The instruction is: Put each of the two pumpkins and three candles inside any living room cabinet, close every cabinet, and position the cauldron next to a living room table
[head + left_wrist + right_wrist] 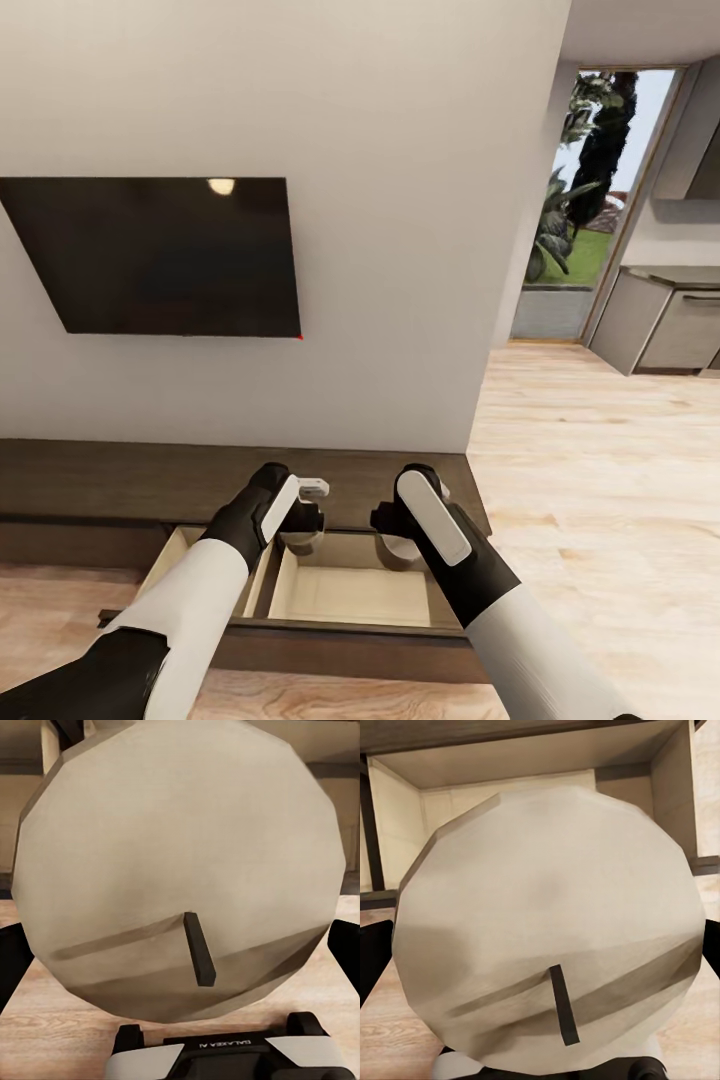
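Observation:
The dark brown cabinet (100,480) runs along the wall under the TV, with one drawer (350,597) pulled open to show its pale beige inside. Both arms reach over that drawer. My left gripper (302,528) is shut on a pale grey-beige candle (180,855), whose flat top and dark wick (199,949) face the left wrist camera between the black fingers (11,964). My right gripper (400,540) is shut on a second candle (547,907), held above the drawer's interior (510,772). The pumpkins, cauldron and table are out of view.
A black TV (160,255) hangs on the white wall above the cabinet. To the right, light wood floor (600,470) leads to a doorway (590,200) with plants outside and grey kitchen units (665,320).

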